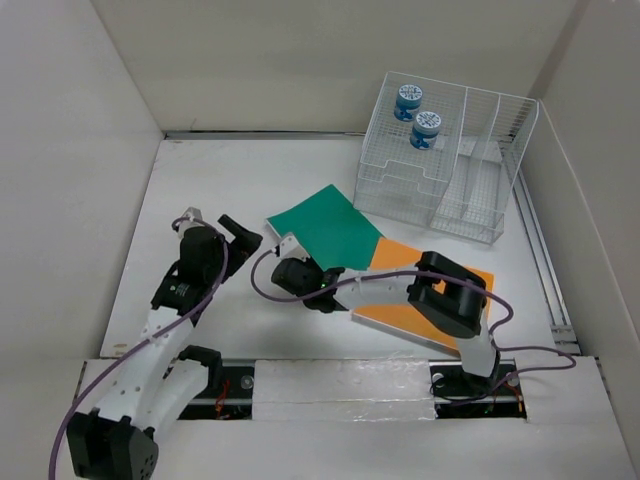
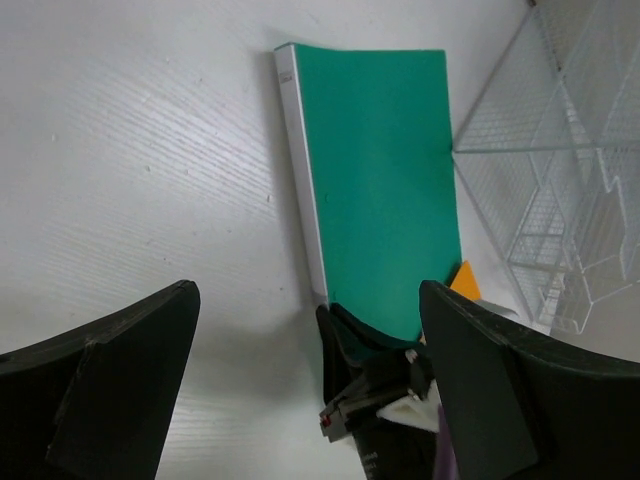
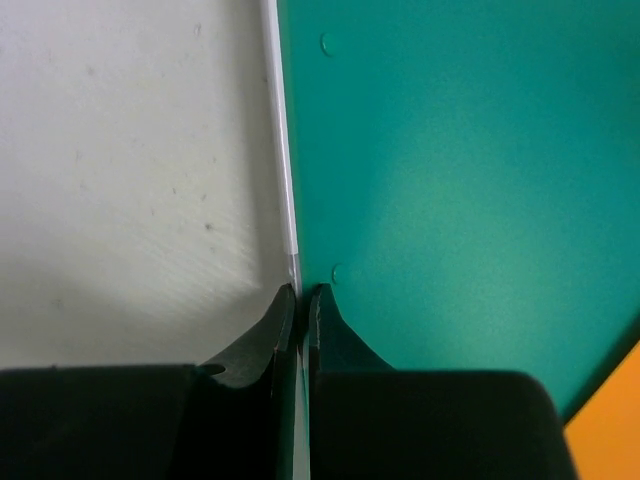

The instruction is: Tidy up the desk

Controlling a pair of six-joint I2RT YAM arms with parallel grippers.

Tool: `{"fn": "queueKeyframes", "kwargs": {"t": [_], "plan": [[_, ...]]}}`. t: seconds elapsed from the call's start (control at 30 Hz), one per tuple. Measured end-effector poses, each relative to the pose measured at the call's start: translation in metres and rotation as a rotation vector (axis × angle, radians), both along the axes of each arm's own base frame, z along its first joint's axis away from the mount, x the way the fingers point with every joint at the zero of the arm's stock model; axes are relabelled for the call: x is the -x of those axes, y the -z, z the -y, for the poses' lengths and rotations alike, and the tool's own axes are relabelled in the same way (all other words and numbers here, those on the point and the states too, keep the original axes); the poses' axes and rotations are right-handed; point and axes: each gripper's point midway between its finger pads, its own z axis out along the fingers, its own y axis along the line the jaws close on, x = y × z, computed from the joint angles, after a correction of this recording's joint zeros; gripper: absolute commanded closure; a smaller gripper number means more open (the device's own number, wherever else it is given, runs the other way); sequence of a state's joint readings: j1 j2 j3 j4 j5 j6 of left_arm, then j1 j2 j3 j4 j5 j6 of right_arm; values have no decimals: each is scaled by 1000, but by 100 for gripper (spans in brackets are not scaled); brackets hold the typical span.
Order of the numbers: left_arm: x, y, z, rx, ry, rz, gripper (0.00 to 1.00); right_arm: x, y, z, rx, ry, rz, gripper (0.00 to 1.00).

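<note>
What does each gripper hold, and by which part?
The right gripper pinches the green folder by its white spine edge; left gripper is open, holding nothing.

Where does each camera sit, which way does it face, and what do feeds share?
Top external: above, behind the bases, looking down at the desk; left arm, right arm show.
Left wrist: on the left arm, facing the green folder past open left fingers.
Right wrist: on the right arm, facing along right fingers shut on that folder's edge.
Shared: green folder.
</note>
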State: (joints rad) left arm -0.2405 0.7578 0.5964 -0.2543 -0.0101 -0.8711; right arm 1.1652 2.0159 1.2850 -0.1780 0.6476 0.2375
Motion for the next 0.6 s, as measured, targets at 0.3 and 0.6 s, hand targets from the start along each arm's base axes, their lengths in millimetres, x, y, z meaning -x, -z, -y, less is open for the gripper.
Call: {"fn": "queueKeyframes", "kwargs": {"t": [0.3, 0.6], "plan": [[-12, 52, 22, 60, 55, -149, 17, 42, -19, 39, -124, -40, -39, 100], [-35, 64, 34, 111, 59, -138, 15, 54, -29, 32, -238, -90, -64, 100]]}}
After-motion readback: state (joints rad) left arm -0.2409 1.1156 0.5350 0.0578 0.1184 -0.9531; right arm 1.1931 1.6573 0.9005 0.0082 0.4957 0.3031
